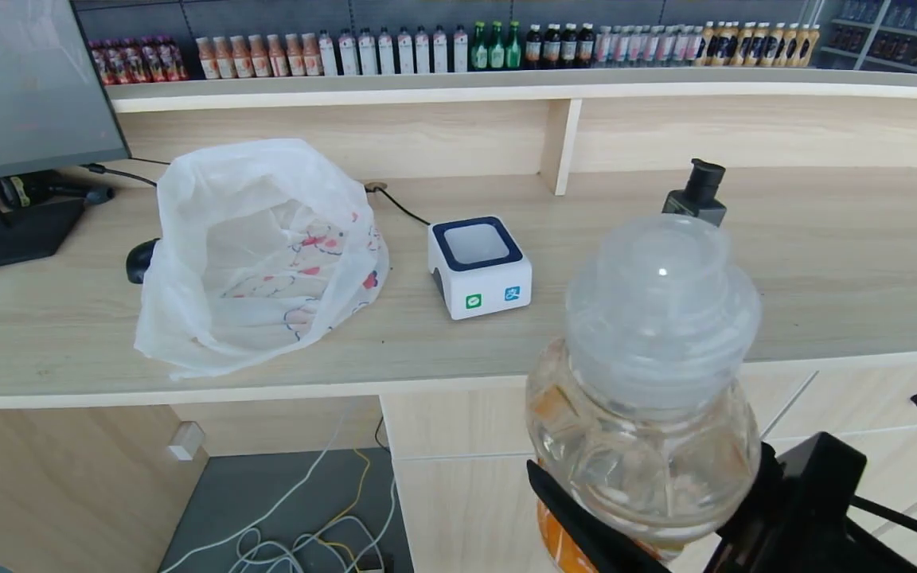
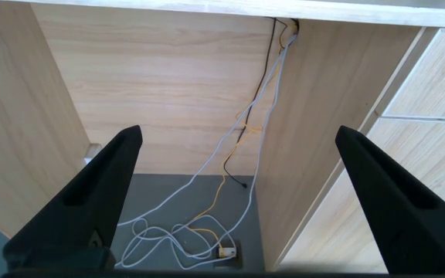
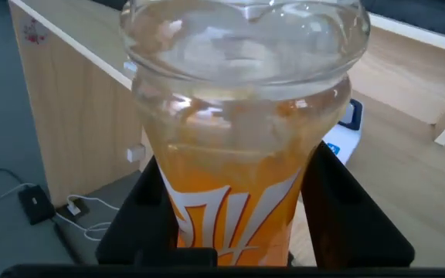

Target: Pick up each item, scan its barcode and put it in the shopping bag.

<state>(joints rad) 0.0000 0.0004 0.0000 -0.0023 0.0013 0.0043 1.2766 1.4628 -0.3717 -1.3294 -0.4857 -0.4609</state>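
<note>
At the far left a monitor (image 1: 21, 79) stands on the bench (image 1: 825, 263), cut off by the frame edge. Just right of it a black mouse (image 1: 138, 261) is half hidden behind the shopping bag (image 1: 259, 255). The bag is white and translucent and sits slumped on the bench with its mouth open toward the camera; a printed pattern shows faintly through its wall.

The left gripper (image 2: 238, 208) is below the bench top, its fingers spread wide with nothing between them, facing the recess where cables (image 2: 199, 232) lie on the floor.

Right of the bag, apart from it, sits the scanner (image 1: 480, 267), a white box with a dark-framed window on top.

Further right and close to the camera, the right gripper (image 3: 242, 220) has its fingers clamped on the bottle (image 1: 649, 398). The bottle is upright, held in front of the bench edge. It is clear plastic with a wide clear cap and an orange label low down. Its base is hidden by the fingers and cut off by the frame.

Behind the cap, a dark capped container (image 1: 697, 195) stands on the bench, its lower part hidden.
</note>
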